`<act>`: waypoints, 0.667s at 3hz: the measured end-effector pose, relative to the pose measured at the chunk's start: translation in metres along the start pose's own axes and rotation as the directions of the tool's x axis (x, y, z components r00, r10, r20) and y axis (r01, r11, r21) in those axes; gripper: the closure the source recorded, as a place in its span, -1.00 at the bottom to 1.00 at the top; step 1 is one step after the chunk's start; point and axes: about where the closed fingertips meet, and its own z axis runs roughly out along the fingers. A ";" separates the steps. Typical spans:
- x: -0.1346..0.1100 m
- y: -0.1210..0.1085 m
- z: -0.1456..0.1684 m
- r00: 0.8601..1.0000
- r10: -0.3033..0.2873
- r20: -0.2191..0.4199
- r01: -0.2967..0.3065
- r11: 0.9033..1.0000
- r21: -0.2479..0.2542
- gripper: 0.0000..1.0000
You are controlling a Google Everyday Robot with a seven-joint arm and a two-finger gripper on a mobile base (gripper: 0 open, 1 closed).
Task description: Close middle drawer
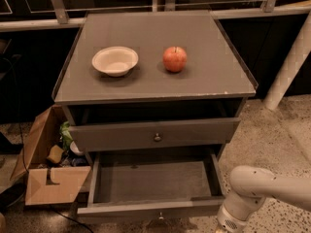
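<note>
Camera view: the middle drawer (154, 208) stands pulled far out beneath the slightly open top drawer (155, 135), with its small knob (160, 215) at the frame's lower edge. The gripper (225, 223) hangs low beside the drawer's right front corner, on the white arm (272, 186). Whether it is spread or pressed together I cannot tell. To close the drawer well, meet the front near the knob rather than the corner, and push straight back so it does not skew or jam. No writing can be read on the desk (209, 81), bowl (115, 60), apple (174, 58) or cardboard box (46, 178).
</note>
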 end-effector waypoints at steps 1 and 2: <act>-0.022 -0.026 -0.003 0.998 0.001 0.059 -0.005 0.998 0.061 1.00; -0.059 -0.067 -0.006 0.995 0.013 0.098 -0.026 0.990 0.138 1.00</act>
